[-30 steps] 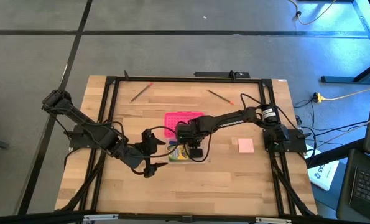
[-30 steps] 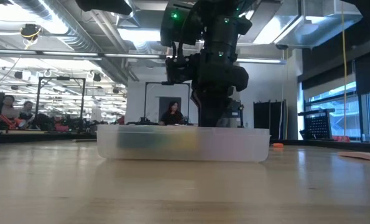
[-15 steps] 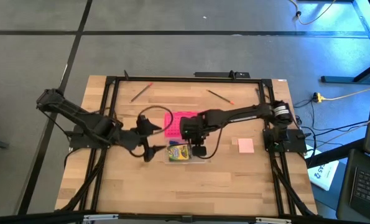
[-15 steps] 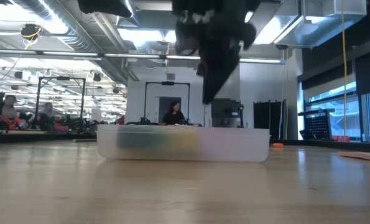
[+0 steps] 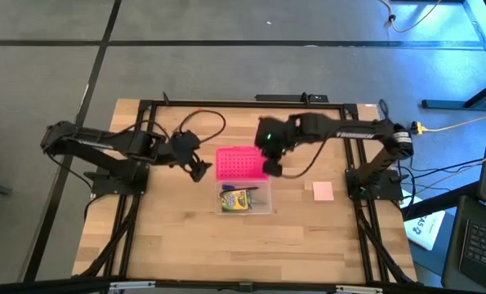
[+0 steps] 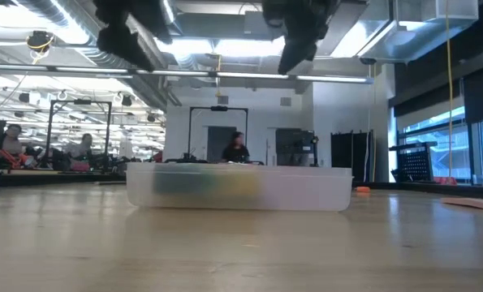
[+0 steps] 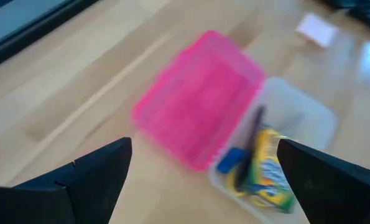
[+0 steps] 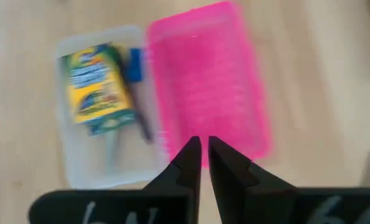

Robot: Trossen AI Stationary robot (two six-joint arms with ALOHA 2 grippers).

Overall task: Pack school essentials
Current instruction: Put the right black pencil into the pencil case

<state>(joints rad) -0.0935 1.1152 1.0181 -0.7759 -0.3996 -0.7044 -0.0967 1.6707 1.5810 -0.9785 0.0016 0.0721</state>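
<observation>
The clear box (image 5: 245,198) sits mid-table and holds the yellow-green crayon box (image 8: 97,87), the blue eraser (image 8: 135,65) and a dark pen (image 7: 257,124). The bright pink lid (image 5: 241,162) lies flat on the table just beyond the box. My left gripper (image 5: 200,169) hovers open at the lid's left edge, touching nothing; in the left wrist view its fingers (image 7: 104,171) stand wide apart. My right gripper (image 8: 203,158) is shut and empty, raised over the lid's right end (image 5: 274,167). The pale pink pad (image 5: 323,191) lies flat, right of the box. The scissors do not show clearly.
Two pencils lie near the table's far edge, one at the left (image 5: 185,120) and one at the right (image 5: 290,126). A black frame rail (image 5: 243,104) runs around the table. People show in the room behind (image 6: 237,148). Bare wood lies in front of the box.
My right gripper has risen out of the clear box and moved toward the far edge, ending over the pink lid's right end. My left gripper has swung from the near left of the box toward the far edge, to the lid's left side. The box has stayed put.
</observation>
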